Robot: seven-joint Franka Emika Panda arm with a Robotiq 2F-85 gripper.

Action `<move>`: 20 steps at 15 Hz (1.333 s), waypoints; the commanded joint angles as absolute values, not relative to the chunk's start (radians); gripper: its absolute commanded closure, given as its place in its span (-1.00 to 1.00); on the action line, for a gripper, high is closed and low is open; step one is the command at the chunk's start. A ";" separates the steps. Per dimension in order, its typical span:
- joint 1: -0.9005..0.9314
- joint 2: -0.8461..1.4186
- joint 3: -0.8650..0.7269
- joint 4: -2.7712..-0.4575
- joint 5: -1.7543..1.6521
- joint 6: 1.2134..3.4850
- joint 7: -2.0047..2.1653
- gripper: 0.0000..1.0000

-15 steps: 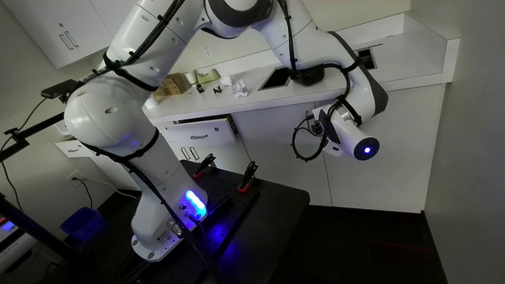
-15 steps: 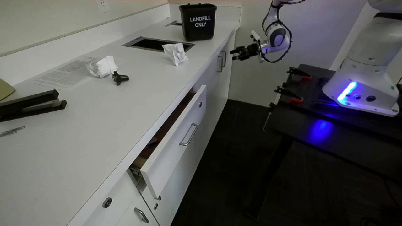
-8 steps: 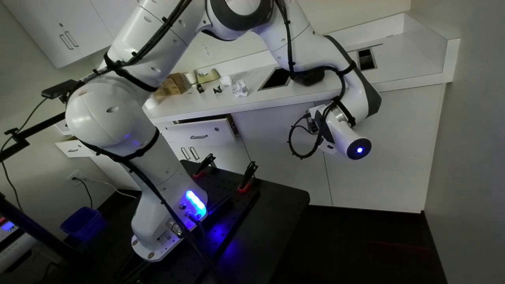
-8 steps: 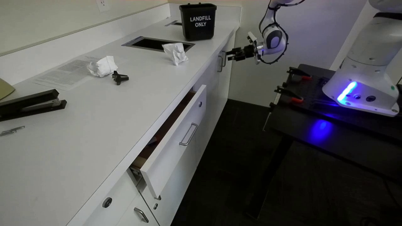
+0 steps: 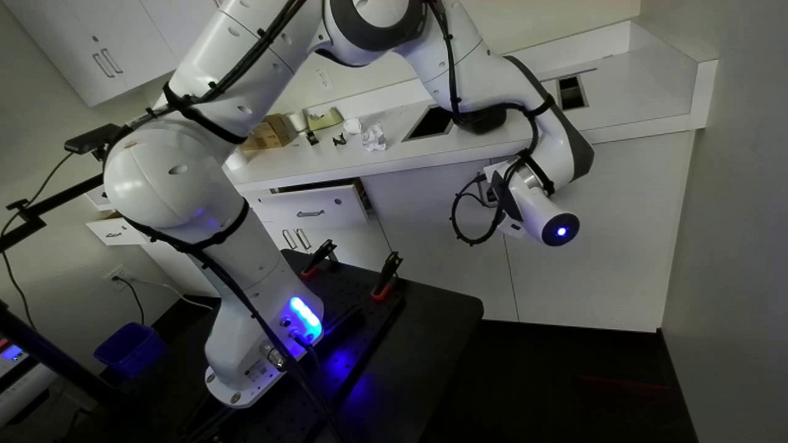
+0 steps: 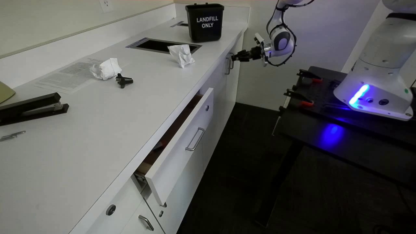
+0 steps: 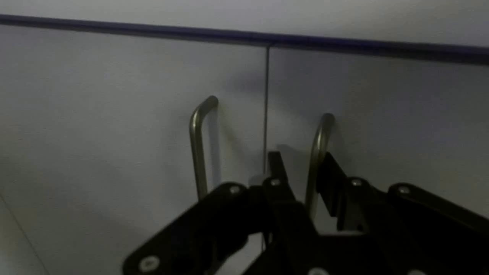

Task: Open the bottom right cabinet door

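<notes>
Wrist view: the end effector (image 7: 301, 158) has its fingers (image 7: 280, 194) apart, one on each side of the vertical bar handle (image 7: 316, 156) of the bottom right cabinet door (image 7: 412, 126). Whether both fingers touch the bar cannot be told. The door is closed, separated by a thin seam from the narrower door (image 7: 114, 114) at its left. In an exterior view, the door sits beneath the worktop (image 5: 338, 159), next to the side wall (image 5: 732, 215). In an exterior view, a drawer (image 6: 182, 149) is partly extended.
</notes>
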State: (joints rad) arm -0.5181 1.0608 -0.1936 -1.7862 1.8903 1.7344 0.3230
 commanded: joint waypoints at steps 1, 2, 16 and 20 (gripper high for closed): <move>-0.512 1.073 -0.204 -1.771 1.908 1.708 0.353 0.98; -0.514 1.076 -0.205 -1.769 1.914 1.707 0.350 1.00; -0.591 1.095 -0.386 -1.818 1.730 1.566 0.229 0.95; -0.628 1.098 -0.457 -1.799 1.647 1.562 0.224 0.95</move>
